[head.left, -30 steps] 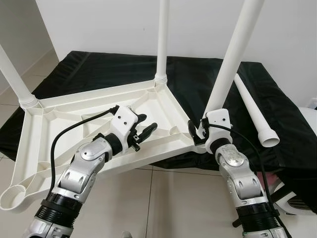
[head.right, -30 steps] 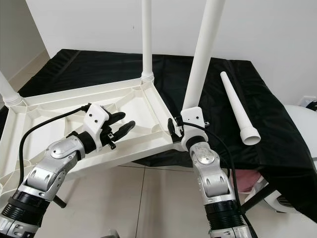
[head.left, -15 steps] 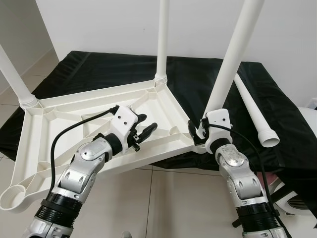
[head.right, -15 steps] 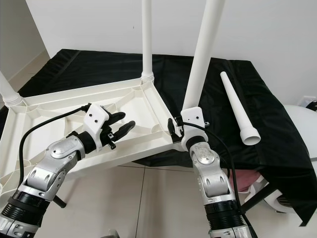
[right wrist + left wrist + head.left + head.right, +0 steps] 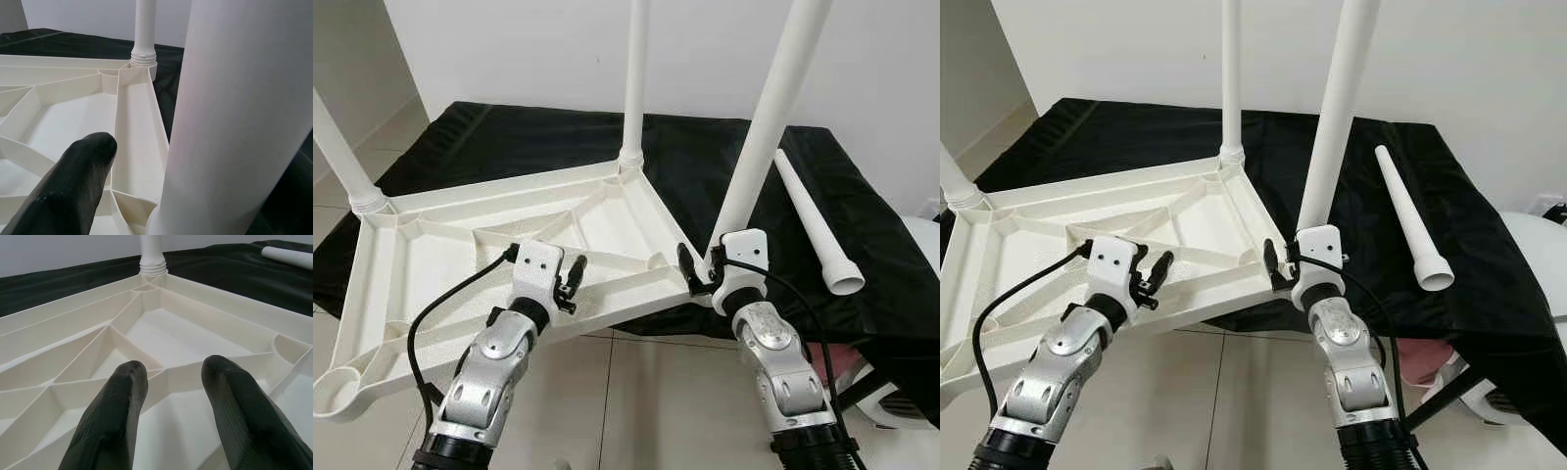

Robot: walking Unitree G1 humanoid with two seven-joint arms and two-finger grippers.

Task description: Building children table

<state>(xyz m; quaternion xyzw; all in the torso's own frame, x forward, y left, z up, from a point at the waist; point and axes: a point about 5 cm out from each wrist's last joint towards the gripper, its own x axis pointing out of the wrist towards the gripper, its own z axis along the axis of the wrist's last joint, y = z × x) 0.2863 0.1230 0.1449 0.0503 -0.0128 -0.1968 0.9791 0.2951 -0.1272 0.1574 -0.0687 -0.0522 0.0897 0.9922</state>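
The white table top lies upside down, its far side on a black cloth and its near edge jutting out over the floor. Three white legs stand in its corners: one at the left, one at the back and a near-right leg. My right gripper sits at the base of that near-right leg. One finger stands apart from the leg and the other is hidden behind it. My left gripper is open over the top's near rib, with nothing between its fingers. The front-left socket is empty.
A loose white leg lies on the black cloth at the right. Tiled floor spreads below the table's near edge. A white rounded object and a dark frame stand at the far right, with a white wall behind.
My left gripper has drawn back from the middle of the underside to the near rib, and its arm has dropped lower. The right gripper has shifted slightly along the leg's base.
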